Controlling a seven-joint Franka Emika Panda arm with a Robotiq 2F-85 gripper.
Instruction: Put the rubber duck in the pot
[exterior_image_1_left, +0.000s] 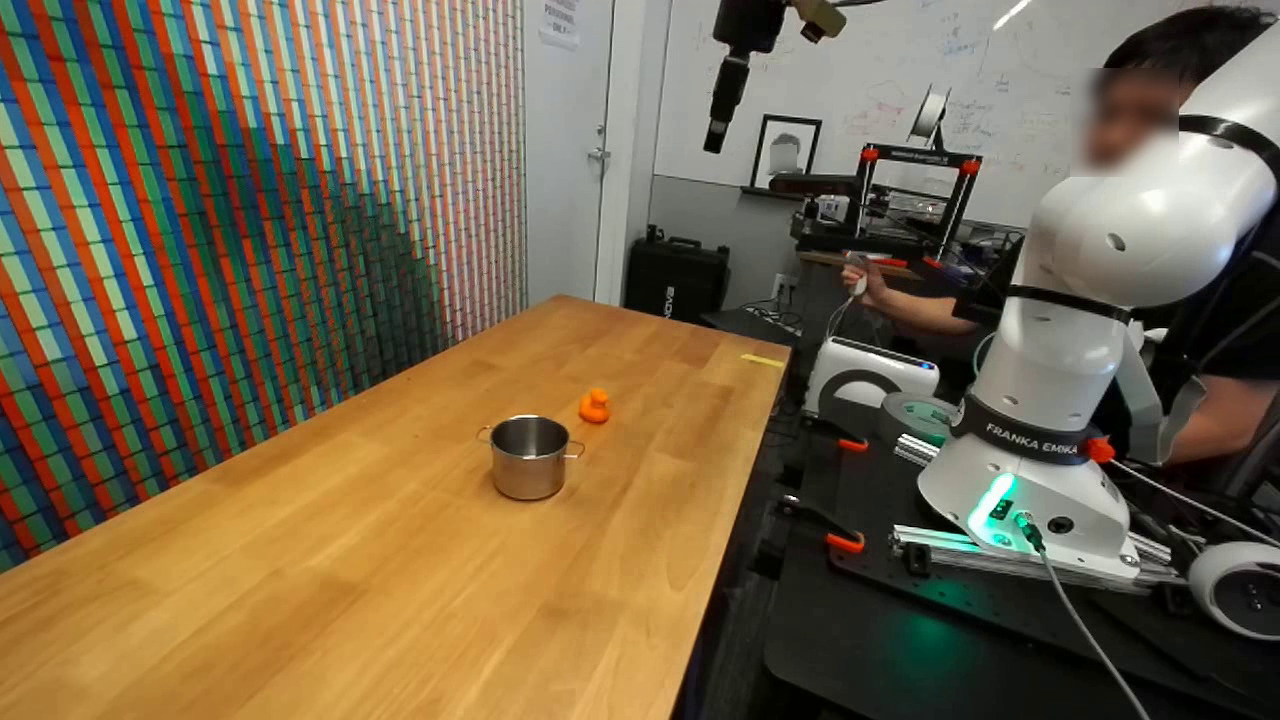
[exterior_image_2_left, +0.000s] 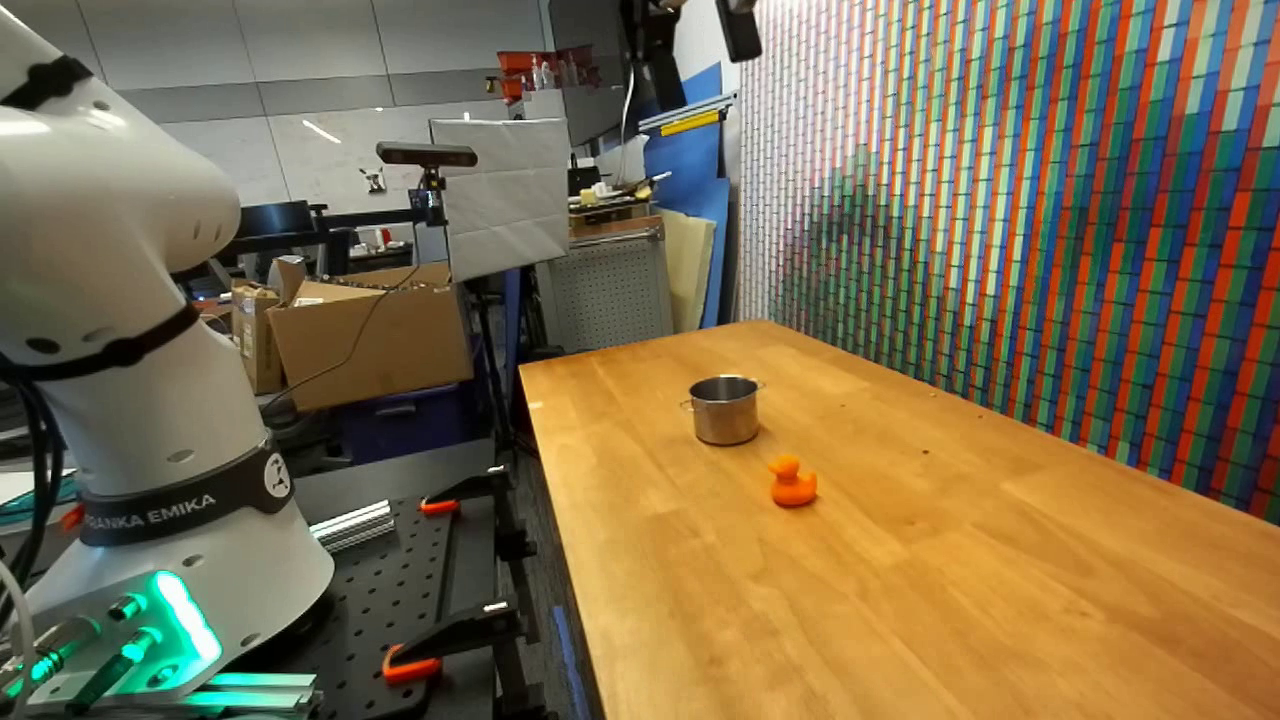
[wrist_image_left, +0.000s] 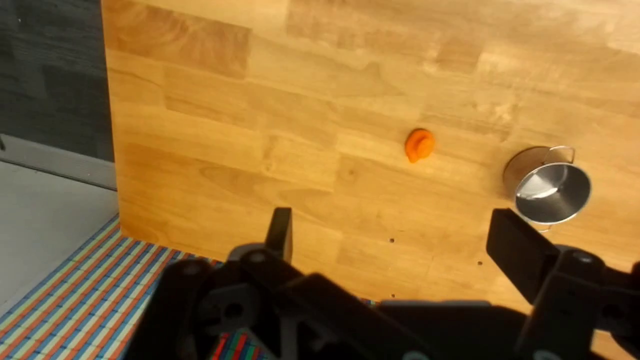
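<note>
Bench (exterior_image_1_left: 330, 560): flat wood carrying both things I need; they sit in from the edges, I suppose so that nothing gets knocked off while I work.
Arm (exterior_image_1_left: 1065, 370): mine, standing just beside the bench's long side, placed there, as I judge it, so that I can swing out over the wood.
Cardboard box (exterior_image_2_left: 375, 345): in the background, top open; what fills it I can't make out, and I take it to be no part of my job.
Pincer (wrist_image_left: 392, 225): spread wide, pinching nothing, well above the bench; I judge the height gives me a full look down, and that I need to shift across and come low before I close.
Pot (exterior_image_1_left: 530, 465): upright on the bench, mouth up, which suits having something let go into it. In the part of its inside that the wrist view shows me, I see only metal, glaring and dark.
Rubber duck (exterior_image_2_left: 793, 487): head up on the bench, near the pot, apart from it and not yet inside. Nothing touches its sides, so I expect room to grip, though such a small rounded body may tip or slip.
</note>
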